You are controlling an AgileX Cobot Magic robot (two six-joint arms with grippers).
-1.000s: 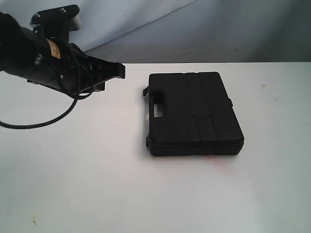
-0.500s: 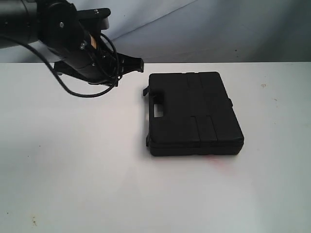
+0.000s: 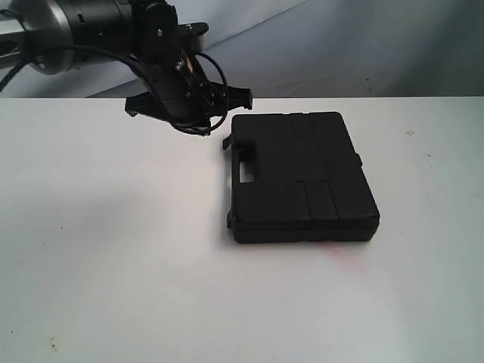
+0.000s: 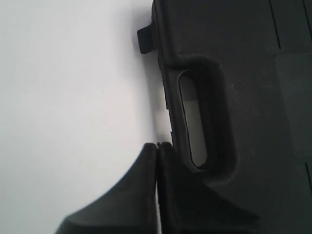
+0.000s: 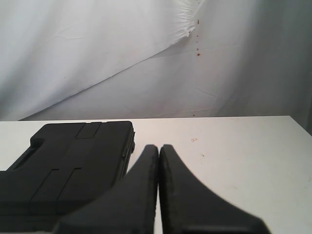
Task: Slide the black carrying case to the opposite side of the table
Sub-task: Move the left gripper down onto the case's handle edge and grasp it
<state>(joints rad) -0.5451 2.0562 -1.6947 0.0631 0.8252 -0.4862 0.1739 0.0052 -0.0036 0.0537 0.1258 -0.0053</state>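
Case (image 3: pixel 302 178) flat on bench (image 3: pixel 113 265), right of centre. Left gripper (image 4: pixel 157 146) pressed together, tips still in the air short of the handle, no contact yet. Right gripper (image 5: pixel 158 147) likewise together, off the case. Judging by this, whole slide left to do.

The white tabletop (image 3: pixel 113 257) carries one flat black case (image 3: pixel 299 178); a faint red smear (image 3: pixel 338 250) lies just beside the case's camera-facing edge.

The matte black case (image 3: pixel 302 178) lies flat and closed on my white bench (image 3: pixel 113 265), right of centre. Its cut-out handle (image 3: pixel 246 172) faces left, and a faint red smear (image 3: pixel 336 249) marks the bench at its near edge.
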